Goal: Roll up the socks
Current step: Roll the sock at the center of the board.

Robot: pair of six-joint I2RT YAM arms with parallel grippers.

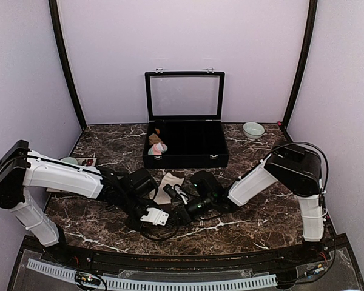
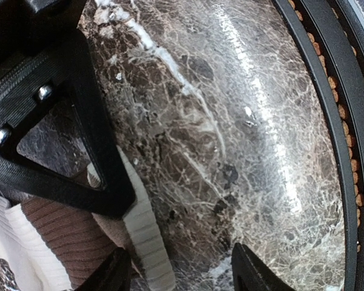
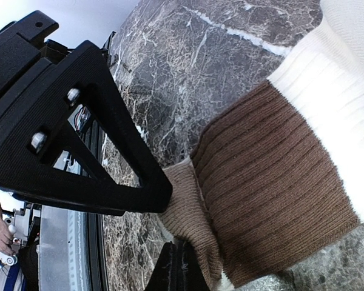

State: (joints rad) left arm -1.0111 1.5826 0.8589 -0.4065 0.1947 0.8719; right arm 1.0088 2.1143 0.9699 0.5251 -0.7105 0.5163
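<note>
Cream-and-brown sock (image 3: 279, 176) near the worktop's (image 2: 242, 121) front edge: right gripper (image 3: 170, 239) pinched shut on its tan end, left gripper (image 2: 130, 242) half-open, straddling its ribbed edge.

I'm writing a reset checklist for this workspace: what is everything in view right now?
cream sock: one, cream with a brown band and tan end, lying mid-table
pink sock: one, pink, mint and white, in the case's front-left compartment
tan-brown bundle: one, in the compartment just behind the pink sock
case: one, black, glass lid up, back centre
bowl: one, mint, back right
small items: greenish, by the left arm, too small to identify
table: one, dark brown marble
left gripper: black, open, at the cream sock
right gripper: black, shut on the sock's tan end
</note>
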